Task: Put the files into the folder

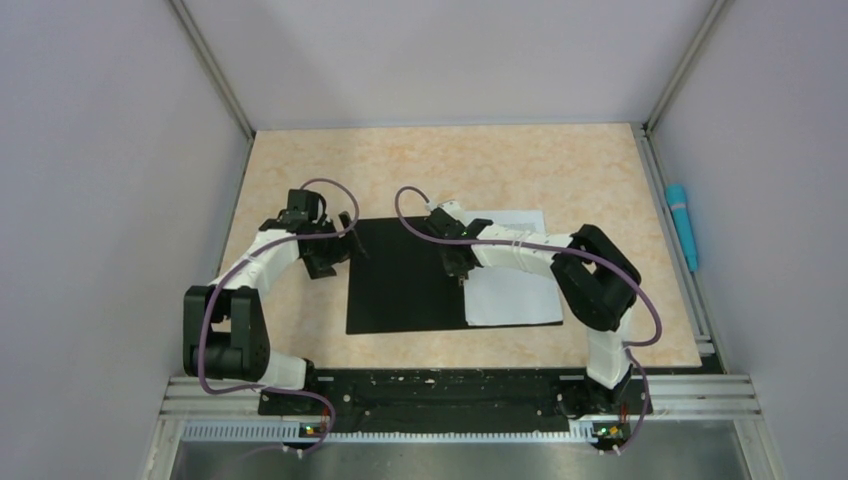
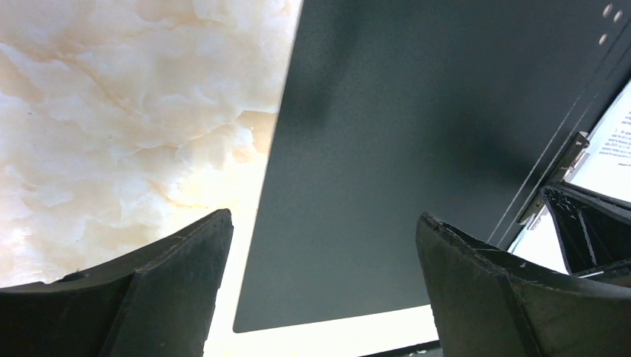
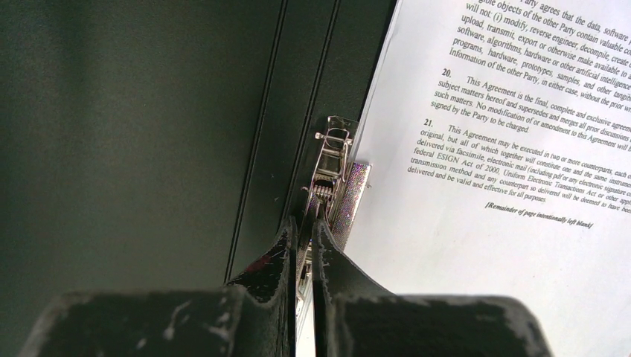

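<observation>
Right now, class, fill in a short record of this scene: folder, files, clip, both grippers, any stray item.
folder: open flat on the table, black inside up
files: printed white sheets on its right half
metal clip: at the spine, by the sheets' edge
right gripper: shut on the metal clip
left gripper: open, over the folder's left edge
stray item: blue stick at the right rail
</observation>
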